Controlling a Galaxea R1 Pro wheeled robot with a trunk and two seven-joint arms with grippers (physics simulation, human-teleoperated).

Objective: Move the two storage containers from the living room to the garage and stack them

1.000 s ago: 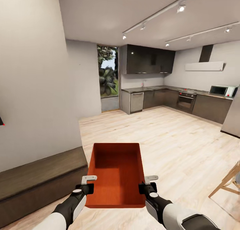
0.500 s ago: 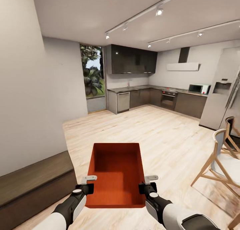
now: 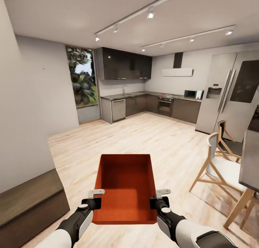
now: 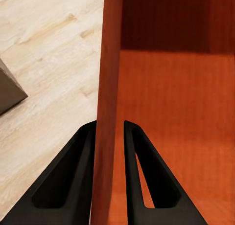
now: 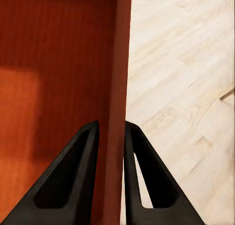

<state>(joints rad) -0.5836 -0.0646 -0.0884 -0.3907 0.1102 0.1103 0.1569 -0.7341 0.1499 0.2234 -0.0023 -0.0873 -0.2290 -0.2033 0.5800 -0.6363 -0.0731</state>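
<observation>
At the lower left of the head view a long low dark bench (image 3: 30, 201) runs along the white wall (image 3: 25, 108). Just right of it, the left gripper (image 3: 94, 196) pinches the left side wall of one orange-red storage container (image 3: 125, 190); in the left wrist view its two black fingers (image 4: 73, 178) press on either side of that thin wall (image 4: 108, 88), one outside and one inside. The container sits at the lower centre of the frame, held level above the light wood plank floor (image 3: 162, 140), open top up, its long axis running away from the robot toward the kitchen cabinets (image 3: 122, 63) at upper centre. One container is visible. The right gripper (image 3: 160, 196) clamps the right side wall the same way, its fingers (image 5: 147, 178) straddling the wall (image 5: 119, 88) in the right wrist view. Farther right stand a grey refrigerator (image 3: 225, 91) and two wooden chairs: the nearer chair (image 3: 217, 170) and the farther chair (image 3: 226, 138).
</observation>
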